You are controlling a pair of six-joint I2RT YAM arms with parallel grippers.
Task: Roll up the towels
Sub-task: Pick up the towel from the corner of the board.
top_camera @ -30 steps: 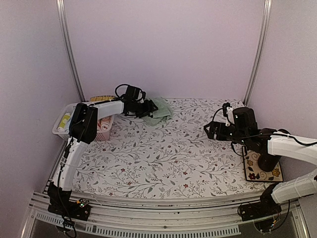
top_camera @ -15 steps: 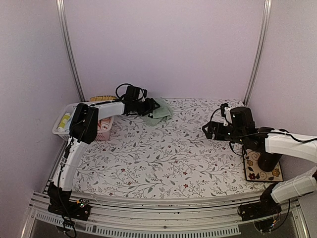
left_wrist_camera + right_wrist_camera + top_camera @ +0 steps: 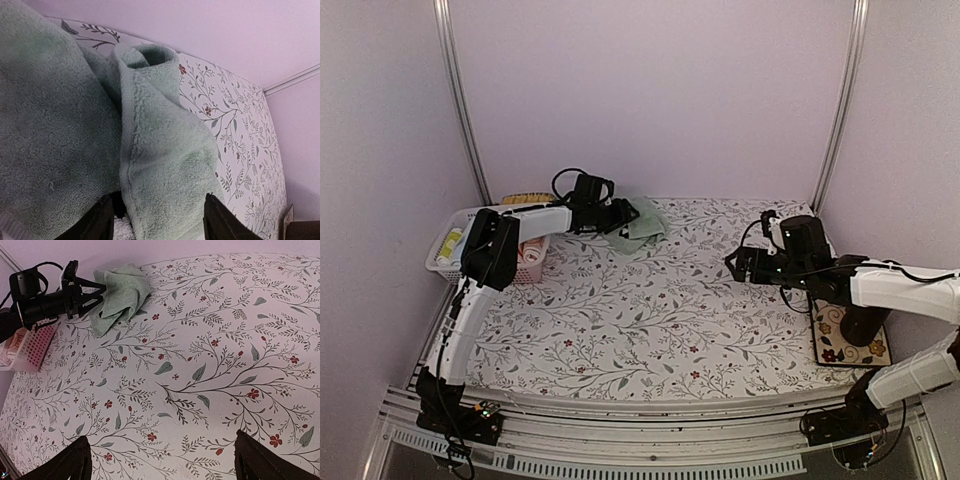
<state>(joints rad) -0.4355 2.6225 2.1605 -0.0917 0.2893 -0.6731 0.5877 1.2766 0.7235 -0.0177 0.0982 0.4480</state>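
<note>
White lattice basket holds the orange-salmon towel. Just right of it, the left tool closes on the mint green towel; the right tool gapes above the floral bench.

Towel at 12 o'clock: pale mint green, a black and white patch of print showing; left wrist view shows the same mint terry.
Tablecloth: white, grey-green leafy vine print, small red flowers.
Basket at 10 o'clock: white lattice, pinkish tint through the holes. Yellow item at its 9 o'clock end.
Mat at 4 o'clock: cream, dark edge, brown flower swirls.
Left arm, right arm: white shells, black joints.
Walls: flat pale lilac.
Frame rails: silver.
</note>
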